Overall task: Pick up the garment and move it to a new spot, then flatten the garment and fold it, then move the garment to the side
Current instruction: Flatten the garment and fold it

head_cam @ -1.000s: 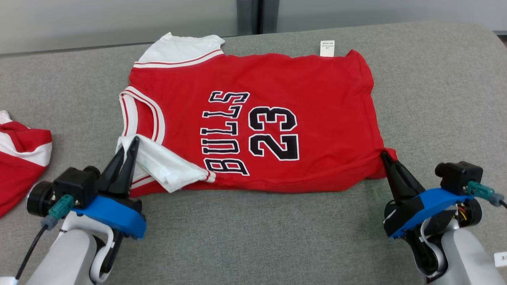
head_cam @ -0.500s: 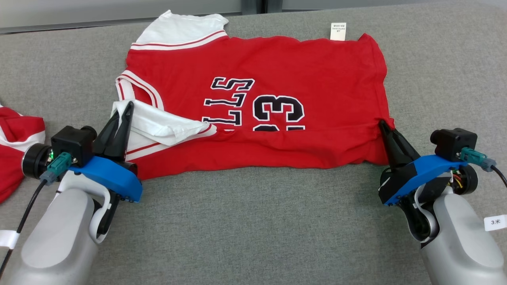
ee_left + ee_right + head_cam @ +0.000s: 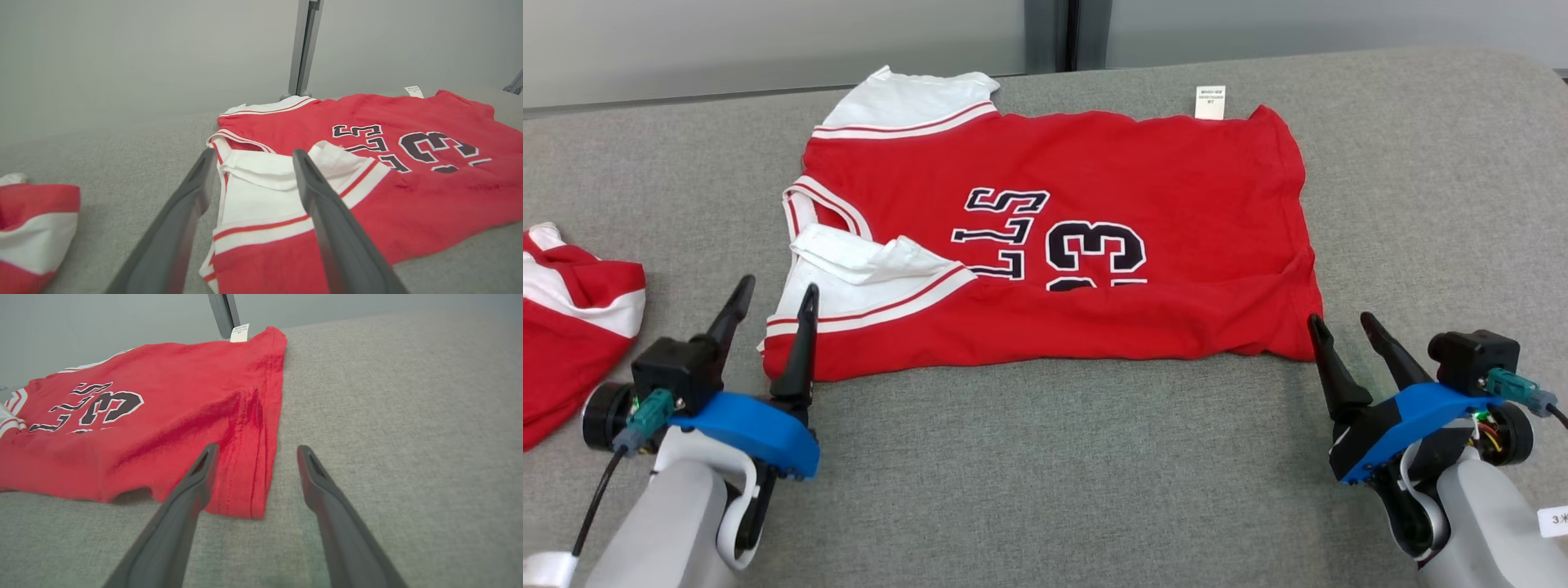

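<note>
garment (image 3: 1176, 204): soft matt cloth | surface (image 3: 1045, 474): coarse woven fabric, matt | wall (image 3: 768, 41): smooth, matt

Looks along the right tool (image 3: 257, 448), jaws spread wide and gripping nothing. Finds the corner of the red garment (image 3: 163, 412) lying flat just past the fingertips, one finger (image 3: 184, 506) in front of the cloth, the other in front of bare grey tabletop (image 3: 388, 416). Shows black-and-white lettering on the cloth, a crease above the corner, and a white label (image 3: 240, 333) near the tabletop's far edge, beside a dark post (image 3: 222, 306).
</note>
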You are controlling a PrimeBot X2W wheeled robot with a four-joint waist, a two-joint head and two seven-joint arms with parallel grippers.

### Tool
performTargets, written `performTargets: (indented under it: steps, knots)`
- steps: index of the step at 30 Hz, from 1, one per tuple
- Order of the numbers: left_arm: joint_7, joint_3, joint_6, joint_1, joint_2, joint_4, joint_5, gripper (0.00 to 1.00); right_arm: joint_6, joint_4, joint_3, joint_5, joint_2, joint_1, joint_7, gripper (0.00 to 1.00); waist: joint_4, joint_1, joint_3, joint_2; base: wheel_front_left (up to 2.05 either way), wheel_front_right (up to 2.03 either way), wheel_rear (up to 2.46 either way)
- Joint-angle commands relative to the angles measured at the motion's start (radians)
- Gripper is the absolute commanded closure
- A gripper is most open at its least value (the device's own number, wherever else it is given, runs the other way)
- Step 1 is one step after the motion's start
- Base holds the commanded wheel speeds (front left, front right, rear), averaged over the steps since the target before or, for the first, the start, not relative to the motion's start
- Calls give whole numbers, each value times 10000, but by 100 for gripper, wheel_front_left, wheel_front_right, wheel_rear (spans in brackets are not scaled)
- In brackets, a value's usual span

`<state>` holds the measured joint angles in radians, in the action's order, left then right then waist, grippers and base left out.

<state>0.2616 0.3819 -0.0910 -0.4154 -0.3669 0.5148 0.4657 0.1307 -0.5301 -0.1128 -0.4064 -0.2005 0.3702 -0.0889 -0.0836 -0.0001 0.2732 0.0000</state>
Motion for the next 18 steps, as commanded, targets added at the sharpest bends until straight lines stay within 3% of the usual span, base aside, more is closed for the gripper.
performTargets:
  steps: [1, 7, 18]
  knots:
    - [39, -67, 42, 249, 18, 4, 25, 0, 1, 34, 50, 6, -61, -89, 32, 0, 10, 1, -17, 0, 0, 0, 0]
    - [37, 2, 17, 786, 81, 389, 94, 0, 1, -132, -117, 370, -38, -123, 208, 0, 53, 1, -29, 0, 0, 0, 0]
    - [-45, 278, -224, 314, 222, 1682, 350, 0, 1, -1173, -472, 979, 171, 469, 260, 0, 67, 1, 69, 0, 0, 0, 0]
